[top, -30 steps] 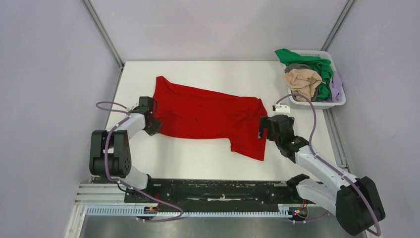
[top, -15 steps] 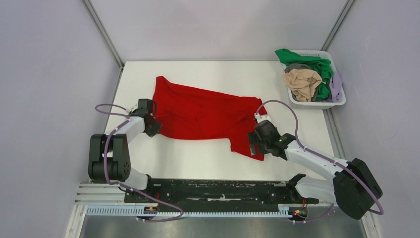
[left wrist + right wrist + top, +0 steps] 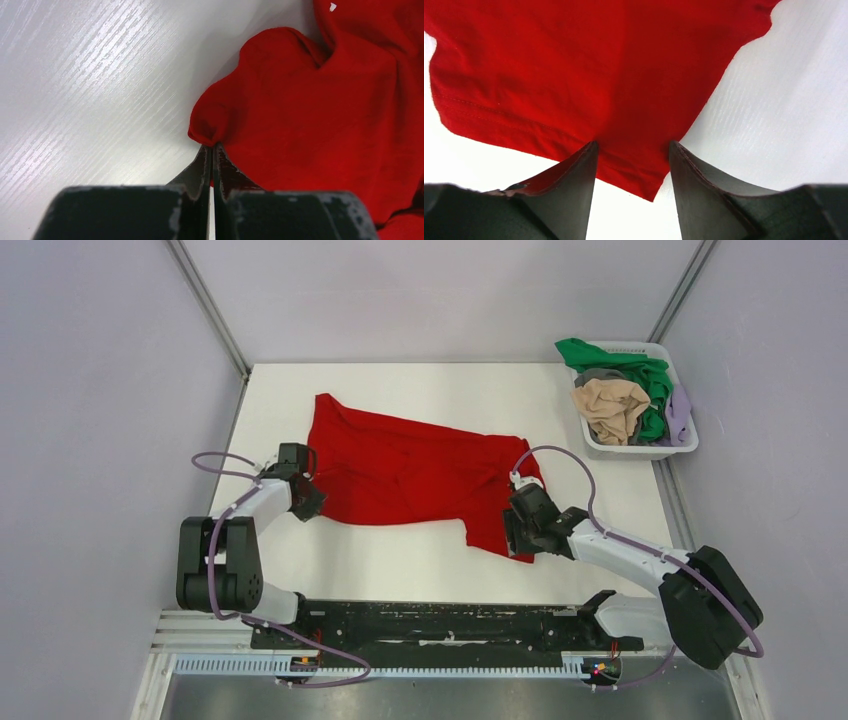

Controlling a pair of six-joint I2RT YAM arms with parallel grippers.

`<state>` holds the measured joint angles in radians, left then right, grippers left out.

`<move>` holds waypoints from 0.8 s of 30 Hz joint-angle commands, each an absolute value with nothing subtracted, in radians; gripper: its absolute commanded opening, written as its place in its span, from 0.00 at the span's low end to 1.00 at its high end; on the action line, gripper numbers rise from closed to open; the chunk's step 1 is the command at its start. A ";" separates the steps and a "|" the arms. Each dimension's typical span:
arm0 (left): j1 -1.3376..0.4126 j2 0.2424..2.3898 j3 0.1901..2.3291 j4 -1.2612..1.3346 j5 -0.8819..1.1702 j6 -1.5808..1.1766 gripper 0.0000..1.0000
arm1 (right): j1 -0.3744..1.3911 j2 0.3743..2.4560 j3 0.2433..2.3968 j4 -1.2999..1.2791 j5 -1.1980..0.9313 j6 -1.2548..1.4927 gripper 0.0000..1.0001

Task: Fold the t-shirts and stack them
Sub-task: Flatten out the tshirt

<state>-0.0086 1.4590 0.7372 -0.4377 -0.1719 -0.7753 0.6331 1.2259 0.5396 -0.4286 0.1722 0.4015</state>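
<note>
A large bright red t-shirt (image 3: pixel 410 475) lies spread and rumpled on the white table. My left gripper (image 3: pixel 306 498) is shut on the shirt's near left corner, pinching a small fold of red cloth (image 3: pixel 207 127) at the fingertips. My right gripper (image 3: pixel 518 536) is open and low over the shirt's near right corner; in the right wrist view the hemmed corner (image 3: pixel 639 175) lies between the two spread fingers (image 3: pixel 574 172). Green (image 3: pixel 640 375), beige (image 3: pixel 610 405), grey and lavender (image 3: pixel 680 410) shirts are heaped in the basket.
The white slatted basket (image 3: pixel 660 448) stands at the table's far right corner. Grey walls close the table on the left, back and right. Both arm bases sit on a black rail at the near edge (image 3: pixel 430 625).
My right gripper has swung from beside the shirt's right edge down and left onto its near right corner. The left gripper stays shut on its corner, almost still.
</note>
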 commanded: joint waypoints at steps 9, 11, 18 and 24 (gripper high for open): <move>-0.009 1.428 0.756 -0.471 -0.155 -0.767 0.02 | 0.637 1.296 0.440 -0.317 0.265 0.492 0.28; -0.010 1.415 0.757 -0.478 -0.167 -0.767 0.02 | 0.638 1.291 0.433 -0.272 0.292 0.507 0.20; -0.011 1.302 0.826 -0.517 -0.179 -0.770 0.02 | 0.637 1.213 0.566 -0.186 0.461 0.458 0.00; -0.014 1.110 0.967 -0.518 -0.176 -0.785 0.02 | 0.635 1.088 0.734 -0.091 0.656 0.356 0.00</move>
